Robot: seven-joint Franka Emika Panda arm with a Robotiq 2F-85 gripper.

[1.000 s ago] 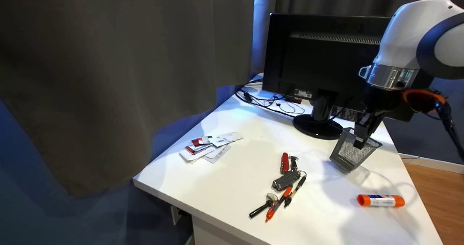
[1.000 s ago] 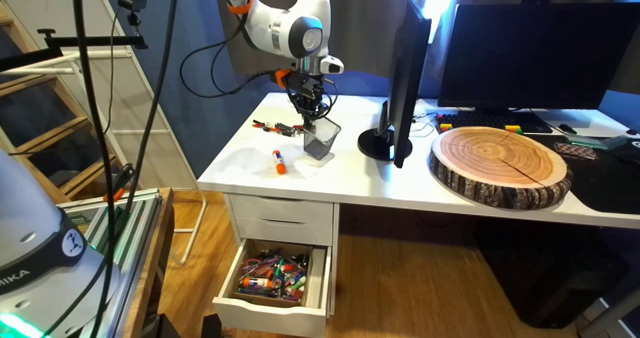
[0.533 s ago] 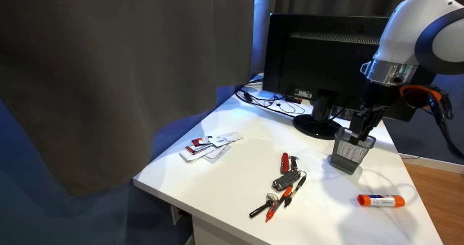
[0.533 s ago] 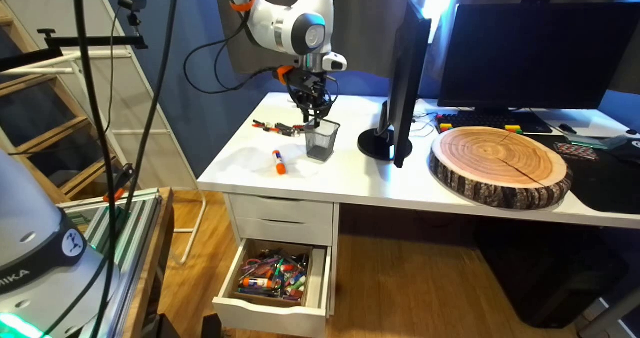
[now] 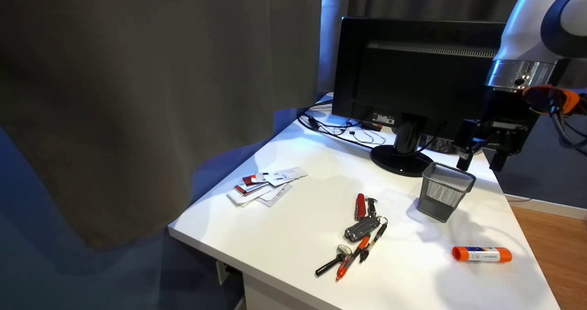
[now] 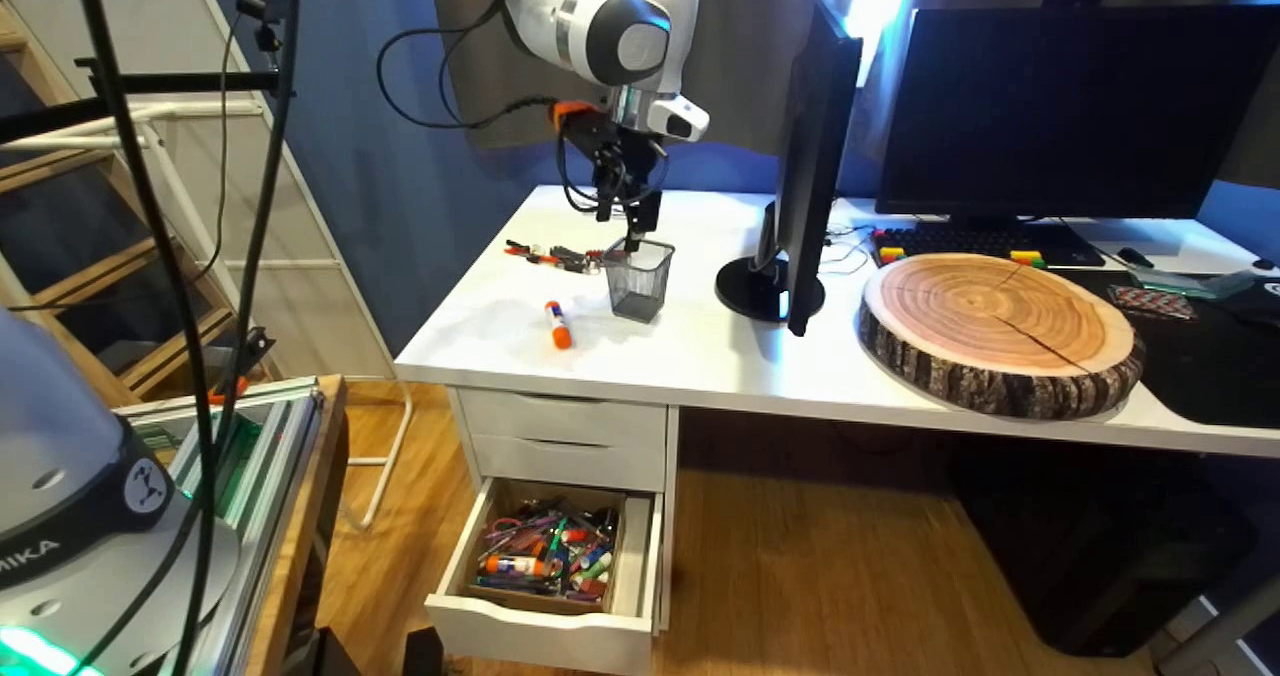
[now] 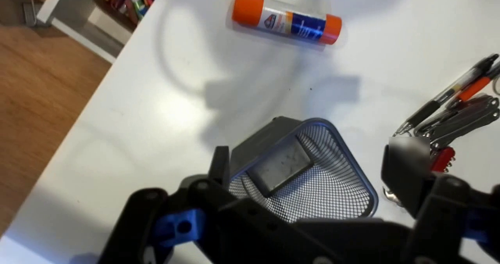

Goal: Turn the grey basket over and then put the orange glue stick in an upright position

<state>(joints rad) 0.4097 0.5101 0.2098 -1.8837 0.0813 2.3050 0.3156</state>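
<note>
The grey basket (image 5: 442,193) stands on the desk with its rim facing up, and both exterior views show it resting flat. In the wrist view I look down into the mesh of the basket (image 7: 332,186), part of it covered by the gripper. My gripper (image 5: 480,163) is open, its fingers wide apart and above the rim, holding nothing. The orange glue stick (image 5: 481,254) lies on its side near the desk's edge, apart from the basket. The wrist view has the glue stick (image 7: 287,18) at the top, orange at both ends.
A black monitor (image 5: 412,71) rises behind the basket. Pens (image 5: 353,257), a grey multitool (image 5: 362,228) and a red knife (image 5: 361,206) lie nearby. Cards (image 5: 261,186) are spread farther off. Below the desktop an open drawer (image 6: 545,631) sticks out. A wood slice (image 6: 1000,316) sits beyond the monitor.
A second ago the basket was tilted, with the gripper shut on its rim. It then came down flat on the desk. The gripper has since let go, opened and moved up and away.
</note>
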